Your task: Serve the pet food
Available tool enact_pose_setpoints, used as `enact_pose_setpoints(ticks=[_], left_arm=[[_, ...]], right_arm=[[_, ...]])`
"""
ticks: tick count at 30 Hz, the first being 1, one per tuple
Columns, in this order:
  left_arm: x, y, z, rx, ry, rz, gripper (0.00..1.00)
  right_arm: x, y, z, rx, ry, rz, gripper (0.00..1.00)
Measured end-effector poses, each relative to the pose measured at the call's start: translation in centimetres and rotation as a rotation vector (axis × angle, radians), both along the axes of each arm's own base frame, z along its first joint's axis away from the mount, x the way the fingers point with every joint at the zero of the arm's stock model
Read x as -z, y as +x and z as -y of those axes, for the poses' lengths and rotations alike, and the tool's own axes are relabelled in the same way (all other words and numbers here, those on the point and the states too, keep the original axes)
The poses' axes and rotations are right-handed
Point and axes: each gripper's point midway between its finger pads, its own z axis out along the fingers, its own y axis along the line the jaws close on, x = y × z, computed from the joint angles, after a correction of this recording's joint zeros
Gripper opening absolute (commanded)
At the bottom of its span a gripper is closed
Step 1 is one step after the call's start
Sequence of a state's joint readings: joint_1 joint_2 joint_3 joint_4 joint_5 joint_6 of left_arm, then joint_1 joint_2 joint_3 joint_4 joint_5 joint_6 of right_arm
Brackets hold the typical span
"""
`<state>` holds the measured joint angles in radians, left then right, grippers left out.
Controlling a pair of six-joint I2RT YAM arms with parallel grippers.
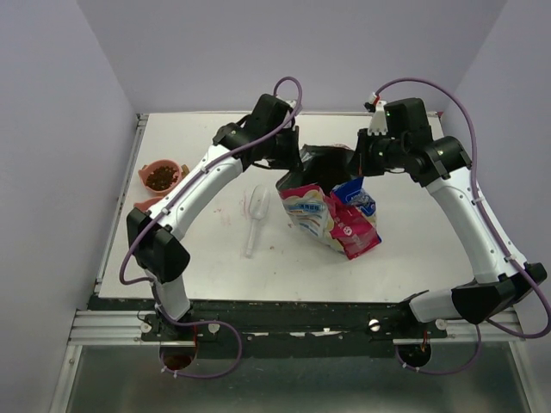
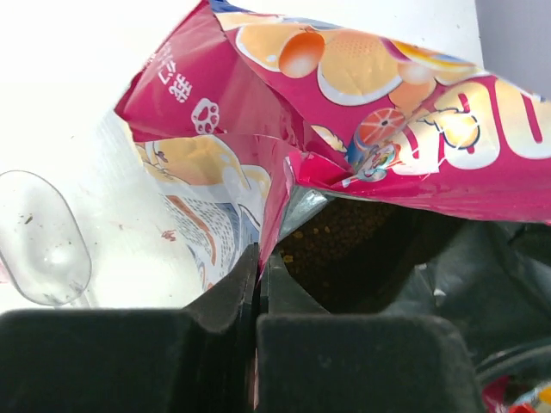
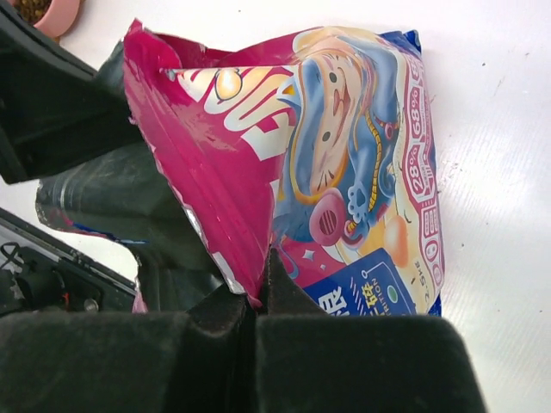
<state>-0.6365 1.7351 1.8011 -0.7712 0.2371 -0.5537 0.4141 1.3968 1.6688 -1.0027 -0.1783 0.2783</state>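
- The left gripper [image 2: 258,288] clenches one edge of the bag [image 1: 331,215]'s mouth; the right gripper [image 3: 258,297] pinches the opposite edge.
- The pet food [image 2: 344,249] lies inside, just beyond the left fingertips.
- The scoop [image 1: 256,213] lies left of the bag, handle toward frame bottom, nearer the left arm.

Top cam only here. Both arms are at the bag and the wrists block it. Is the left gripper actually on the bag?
Observer: Yes. The left gripper is shut on a pink edge at the bag's open mouth.
Operator: And the right?
Observer: The right gripper is shut on a pink edge of the bag too.
Operator: Any food inside?
Observer: Yes. The left wrist view shows dark brown kibble inside the open mouth.
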Motion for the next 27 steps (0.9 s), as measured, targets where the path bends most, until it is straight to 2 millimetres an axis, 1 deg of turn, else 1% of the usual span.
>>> enact_pose_setpoints(ticks=[1, 4, 5, 6, 9, 12, 14, 17, 19, 22, 25, 26, 27], left_arm=[[-0.1, 0.4, -0.1, -0.016, 0.023, -0.008, 0.00], [-0.3, 1.0, -0.5, -0.053, 0.071, -0.012, 0.00], [-0.5, 1.2, -0.9, -0.075, 0.090, -0.010, 0.00], [-0.7, 1.3, -1.4, -0.115, 0.116, -0.008, 0.00], [-1.1, 1.0, -2.4, -0.190, 0.156, -0.022, 0.00], [-1.4, 0.4, -3.5, -0.284, 0.177, -0.068, 0.00], [-1.5, 0.1, -4.1, -0.354, 0.182, -0.097, 0.00], [-1.8, -0.5, -4.8, -0.436, 0.175, -0.142, 0.00], [-2.4, -0.9, -5.3, -0.483, 0.165, -0.168, 0.00], [-3.5, -1.3, -5.7, -0.543, 0.139, -0.203, 0.00], [-3.9, -1.4, -6.3, -0.587, 0.127, -0.224, 0.00], [-3.9, -1.3, -6.4, -0.602, 0.120, -0.233, 0.00], [-3.9, -1.1, -6.7, -0.622, 0.113, -0.241, 0.00]], right_arm=[[0.0, 0.0, 0.0, -0.002, -0.003, -0.001, 0.14], [-0.2, -0.2, 0.1, -0.004, -0.006, -0.002, 0.29], [-0.3, -0.3, 0.2, -0.003, -0.005, -0.004, 0.34], [-0.5, -0.5, 0.1, -0.002, -0.001, -0.012, 0.37], [-1.1, -1.3, -0.5, -0.003, 0.014, -0.027, 0.47], [-1.4, -2.3, -1.6, -0.022, 0.019, -0.037, 0.48], [-1.2, -3.3, -2.9, -0.047, 0.011, -0.043, 0.48], [-0.3, -5.7, -5.6, -0.121, -0.018, -0.057, 0.48], [0.4, -7.0, -6.8, -0.154, -0.055, -0.064, 0.48], [0.9, -8.1, -7.3, -0.179, -0.109, -0.060, 0.48], [0.6, -8.3, -7.6, -0.188, -0.125, -0.033, 0.49], [0.6, -8.3, -7.6, -0.190, -0.132, -0.024, 0.51], [0.5, -8.4, -7.7, -0.195, -0.139, -0.015, 0.58]])
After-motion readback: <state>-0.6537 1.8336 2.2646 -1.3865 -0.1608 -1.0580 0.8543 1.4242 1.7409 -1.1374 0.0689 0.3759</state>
